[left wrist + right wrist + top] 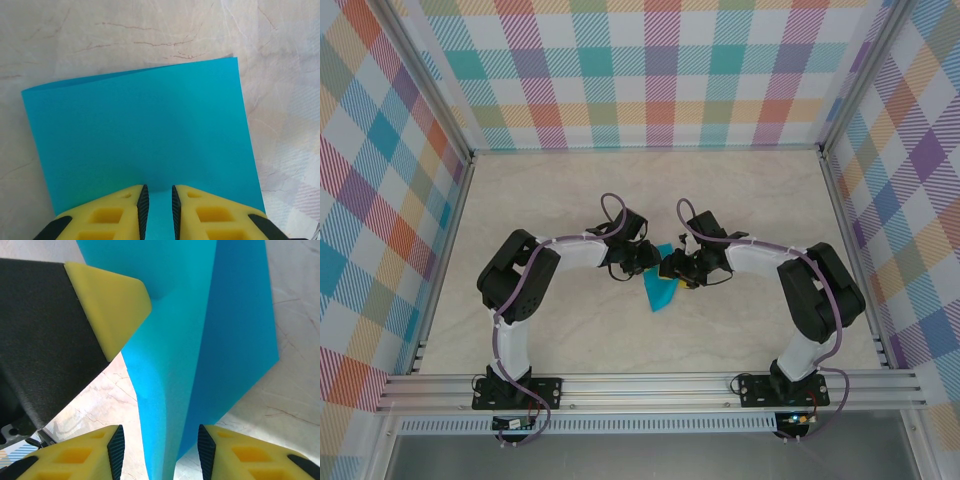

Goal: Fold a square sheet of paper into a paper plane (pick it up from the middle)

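The square sheet of paper (660, 292) is teal and folded, lying at mid-table between both arms. In the left wrist view the paper (145, 135) is a flat folded rectangle. My left gripper (158, 200) has its tips over the paper's far part, with its jaws a narrow gap apart and teal showing between them. In the right wrist view a raised fold of the paper (200, 340) runs between the jaws of my right gripper (160, 437), which stand wide and clear of it. The left gripper's yellow finger (112, 305) sits at the paper's far end. From above, the left gripper (645, 265) and the right gripper (672, 270) almost meet.
The marble-patterned table (570, 190) is walled by checked panels on three sides. An aluminium rail (650, 388) runs along the near edge, where both arm bases are bolted.
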Tool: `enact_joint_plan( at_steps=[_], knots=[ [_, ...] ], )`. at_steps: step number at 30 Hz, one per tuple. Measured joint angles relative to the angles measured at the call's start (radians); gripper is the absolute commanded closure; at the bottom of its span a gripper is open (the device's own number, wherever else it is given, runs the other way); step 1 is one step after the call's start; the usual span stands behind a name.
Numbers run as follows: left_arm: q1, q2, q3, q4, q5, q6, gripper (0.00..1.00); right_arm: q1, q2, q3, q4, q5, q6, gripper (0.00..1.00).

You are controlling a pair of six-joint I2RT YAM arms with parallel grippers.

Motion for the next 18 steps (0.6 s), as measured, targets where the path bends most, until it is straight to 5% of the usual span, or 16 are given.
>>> enact_joint_plan(
  at_steps=[18],
  knots=[
    [0.0,-0.003,0.0,-0.009,0.0,0.003,0.77,-0.033,0.01,0.016,-0.001,-0.032,-0.054,0.58]
  ],
)
